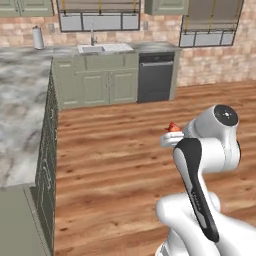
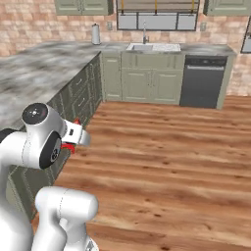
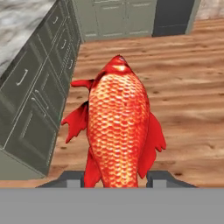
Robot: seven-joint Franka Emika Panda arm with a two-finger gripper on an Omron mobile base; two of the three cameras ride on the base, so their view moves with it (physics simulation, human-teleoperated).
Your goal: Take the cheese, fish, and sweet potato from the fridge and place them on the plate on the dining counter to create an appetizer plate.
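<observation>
You've got the fish (image 3: 117,127) clamped in the gripper (image 3: 117,179), carried above the wood floor beside the dining counter (image 1: 20,115), so hold it level and clear the marble edge.

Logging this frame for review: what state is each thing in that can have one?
fish: held in the gripper, in the air over the wood floor.
gripper: shut on the fish, a finger on each side.
dishwasher: door shut.
cabinets under the sink: doors shut.
counter drawers: all shut.
faucet: no water seen running.
dining counter: no plate on the part in view.
</observation>
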